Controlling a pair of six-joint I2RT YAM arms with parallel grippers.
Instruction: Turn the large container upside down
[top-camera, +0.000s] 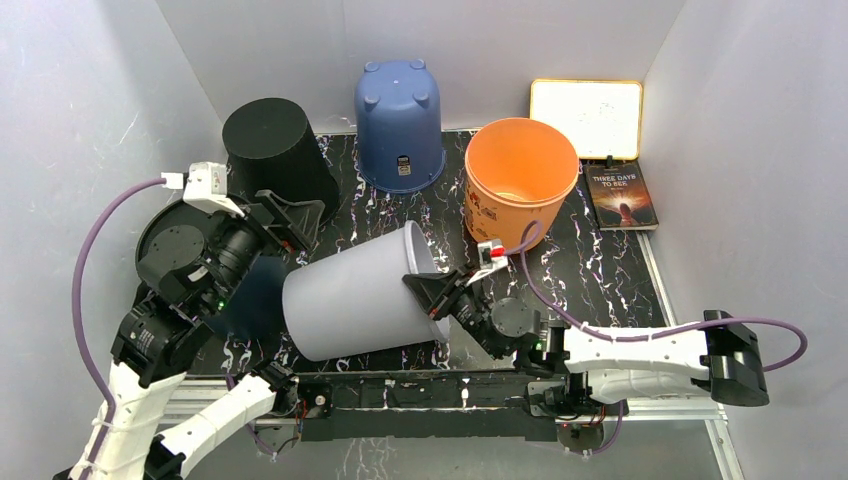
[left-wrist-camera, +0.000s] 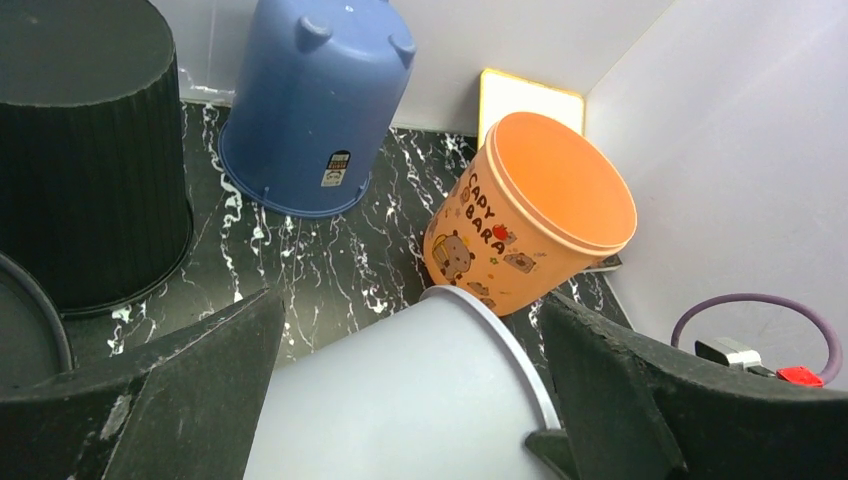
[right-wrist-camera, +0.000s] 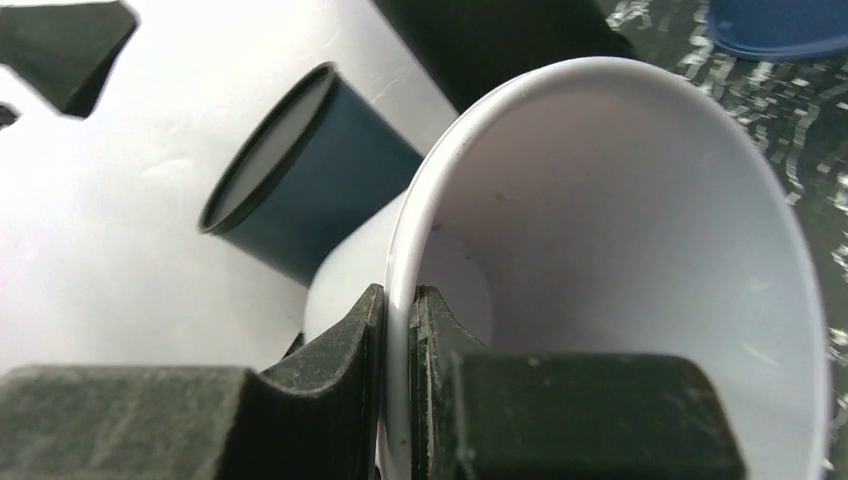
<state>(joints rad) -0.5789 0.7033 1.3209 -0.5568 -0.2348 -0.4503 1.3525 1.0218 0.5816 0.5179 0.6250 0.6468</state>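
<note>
Grey plastic fills the middle of the overhead view: the large container (top-camera: 355, 300) lies on its side over the marbled table (top-camera: 600, 270). Its long axis runs arm to arm, the open mouth turned to the right gripper (top-camera: 440, 295) and the closed base to the left gripper (top-camera: 298, 222). The right gripper sits at the rim on the mouth's near side, so the whole body stretches away from it toward the other arm. Beyond the left gripper stand an inverted black tub (top-camera: 272, 145) and an inverted blue tub (top-camera: 400, 120). Beyond the right one an orange bucket (top-camera: 520, 180) stands mouth up, with a book (top-camera: 621, 195) farther out. A dark blue bin stands just past the container's base.

From the left wrist, the left gripper (left-wrist-camera: 410, 305) is spread wide and holds nothing. The container (left-wrist-camera: 420, 400) lies below and ahead, between its fingers (left-wrist-camera: 180, 380), with no contact that I can make out. The orange bucket (left-wrist-camera: 530, 220) is ahead to the right, close behind the grey rim.

From the right wrist, the right gripper (right-wrist-camera: 400, 300) is closed tight on the rim of the container (right-wrist-camera: 620, 250), one finger inside the wall and one outside. The hollow opens directly ahead of it.

By my reading the turn is about half made. The right arm alone has hold, so it would have to swing the rim over and down until the mouth faces the table. The left gripper is nearer the base and could steady it. The orange bucket beside the mouth leaves little room for the swing.
</note>
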